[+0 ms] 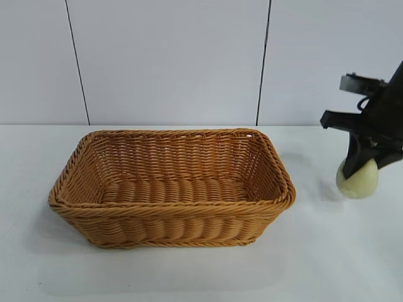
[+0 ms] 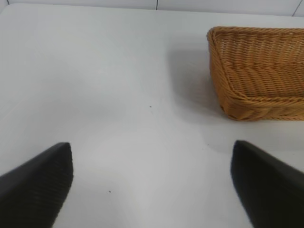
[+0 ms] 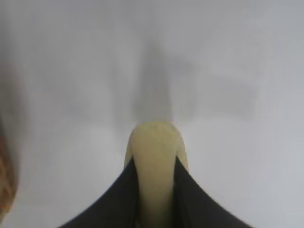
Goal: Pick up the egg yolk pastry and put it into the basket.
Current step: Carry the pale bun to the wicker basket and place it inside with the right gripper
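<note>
1 basket, 1 egg yolk pastry — 2 hands

Lab-style test bench: bare white table, plain panelled wall.

A white table spreads below; a pale panelled wall stands behind it.

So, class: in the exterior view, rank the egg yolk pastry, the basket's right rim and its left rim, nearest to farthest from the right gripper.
1. Egg yolk pastry, clamped in the right gripper.
2. Basket's right rim, mid-table.
3. Basket's left rim, far left.
</note>
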### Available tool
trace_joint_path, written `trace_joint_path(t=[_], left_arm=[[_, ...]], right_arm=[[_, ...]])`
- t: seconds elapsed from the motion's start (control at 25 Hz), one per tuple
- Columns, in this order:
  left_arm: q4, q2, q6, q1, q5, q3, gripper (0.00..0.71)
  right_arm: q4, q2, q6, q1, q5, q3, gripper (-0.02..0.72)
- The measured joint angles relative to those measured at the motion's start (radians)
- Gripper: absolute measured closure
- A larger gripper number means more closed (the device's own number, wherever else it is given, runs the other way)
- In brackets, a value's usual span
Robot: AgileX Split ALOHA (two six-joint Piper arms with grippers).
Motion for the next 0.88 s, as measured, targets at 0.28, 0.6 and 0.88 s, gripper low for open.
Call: trace_joint_path(t=[0.28,0.6,0.88], left_arm=[[0.0,0.0,0.0,0.0,0.0,0.0,0.015],[0.0,0.0,0.0,0.0,0.0,0.0,0.015],[0.0,0.0,0.0,0.0,0.0,0.0,0.015]], right_arm=[[0.0,-0.024,-0.001,0.001,0.18,-0.203,0.627],[0.002,-0.024,0.006,0.158,0.181,-0.268,0.629],[0.005,-0.024,0.05,0.417,0.097,-0.268,0.629]])
